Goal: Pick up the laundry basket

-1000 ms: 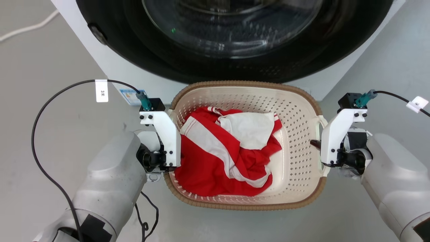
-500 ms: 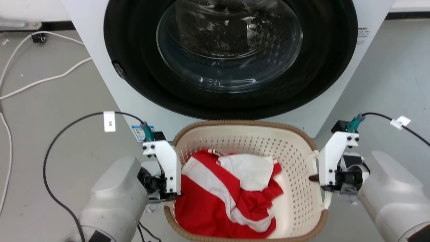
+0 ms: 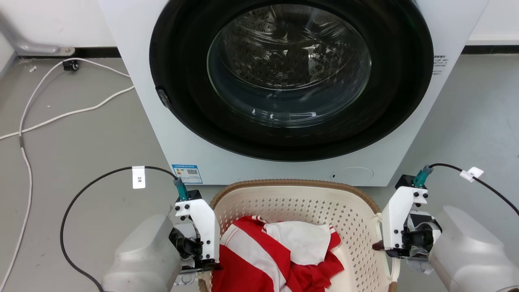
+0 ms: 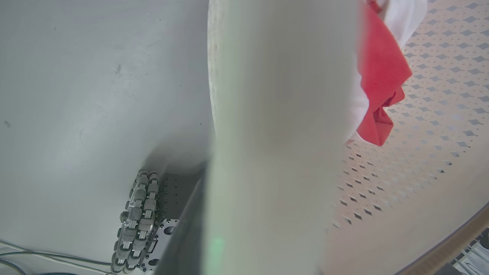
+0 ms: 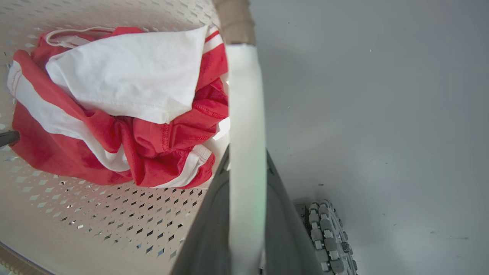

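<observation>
Evidently, left fingers [image 4: 186, 236] pinching laundry basket [image 3: 292, 199] handle [image 4: 275, 152], right fingers [image 5: 208, 229] pinching opposite handle [image 5: 246, 152]

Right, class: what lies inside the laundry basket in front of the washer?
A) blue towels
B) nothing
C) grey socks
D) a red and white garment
D: a crumpled red and white garment lies in the laundry basket.
</observation>
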